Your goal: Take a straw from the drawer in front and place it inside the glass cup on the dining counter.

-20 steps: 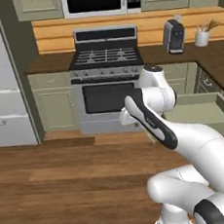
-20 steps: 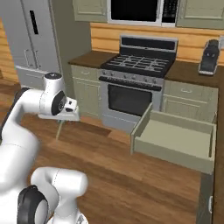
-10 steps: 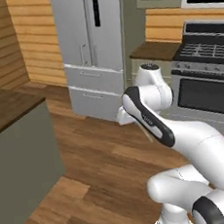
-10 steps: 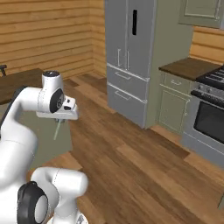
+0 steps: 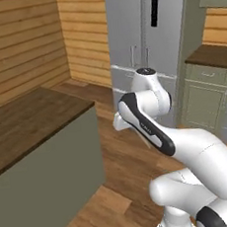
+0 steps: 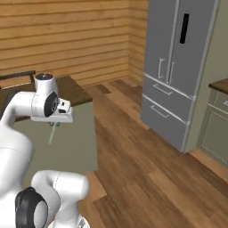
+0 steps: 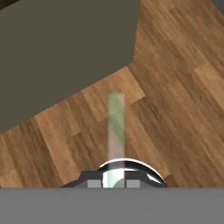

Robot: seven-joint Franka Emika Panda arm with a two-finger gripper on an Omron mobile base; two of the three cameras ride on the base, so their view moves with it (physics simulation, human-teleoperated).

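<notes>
Holding the straw (image 6: 53, 132) w/ its jaws closed tight on the top end, the gripper (image 6: 55, 123) hung over the wooden floor (image 6: 147, 169), just beside the dining counter (image 5: 31, 119). Straw pointed downward from the gripper, pale and semi-transparent, its lower end free in air above the floor planks; in the hand view the straw (image 7: 116, 127) ran out from between the fingertips toward the counter's pale-green base panel (image 7: 65, 48), not touching it. Dark-brown counter top was to the left of the arm in the left base view. A grey fridge (image 6: 178, 67) stood further back, well apart from the gripper, next to a sage-green cabinet (image 5: 206, 101). Glass cup I could not make out.
</notes>
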